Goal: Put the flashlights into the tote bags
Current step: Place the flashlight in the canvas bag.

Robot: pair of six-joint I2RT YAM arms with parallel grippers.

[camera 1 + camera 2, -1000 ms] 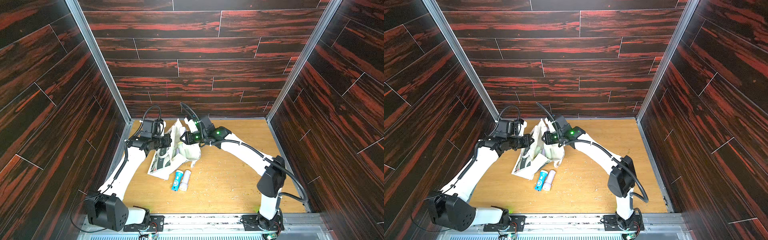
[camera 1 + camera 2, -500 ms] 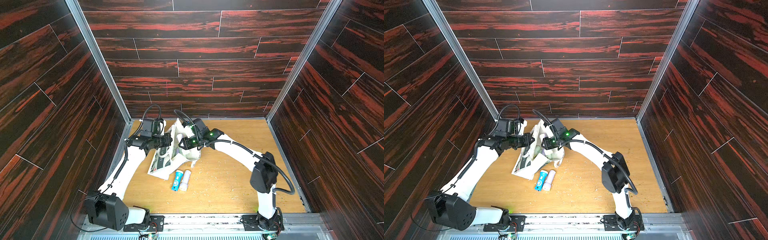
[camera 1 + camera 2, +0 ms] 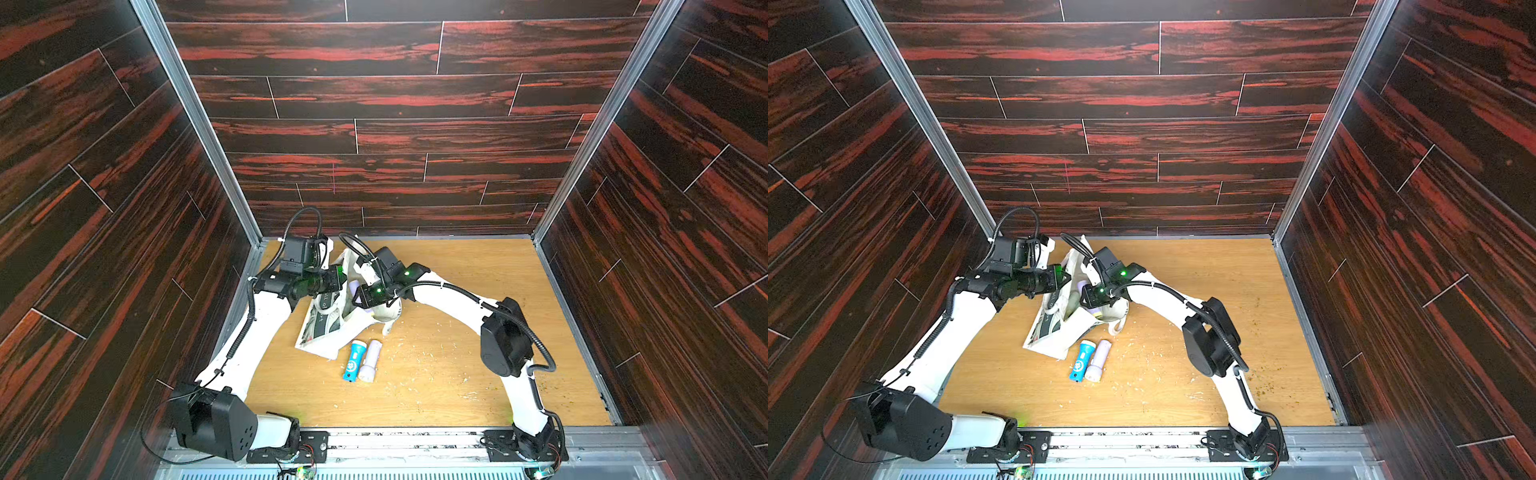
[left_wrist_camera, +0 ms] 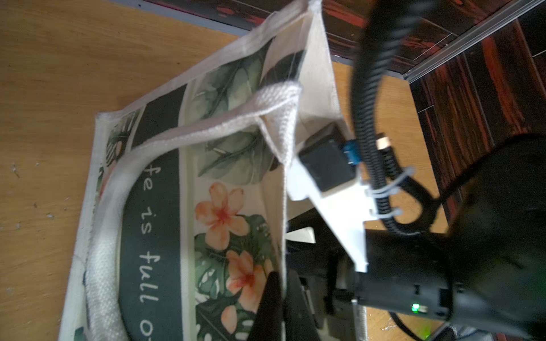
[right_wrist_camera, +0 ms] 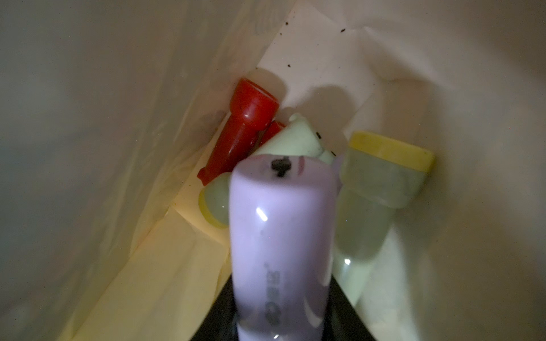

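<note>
Dark streaked walls (image 3: 374, 104) ring the wooden surface (image 3: 457, 374). Both top views show a blue flashlight (image 3: 353, 360) just beside the tote bag (image 3: 328, 330). My right wrist view sees inside: a red flashlight (image 5: 242, 127), and a glossy lilac flashlight (image 5: 280, 236) clamped in my right end effector (image 5: 280, 320). My left end effector (image 4: 284, 292) pinches the bag's rim.

Bag (image 4: 230, 212): woven cloth, matt, printed face. Handle (image 4: 103, 236): coarser ribbed weave.
Lilac flashlight (image 5: 280, 236): smooth plastic, glossy, sharp highlights.
Red flashlight (image 5: 242, 127): smooth plastic, duller sheen.
Blue flashlight (image 3: 353, 360), at 5 o'clock of the bag: glossy plastic.
Table (image 3: 457, 374): pale wood grain, matt.
Walls (image 3: 374, 104): dark wood-look planks, slight sheen.
Corner posts (image 3: 204, 137): bare metal.
</note>
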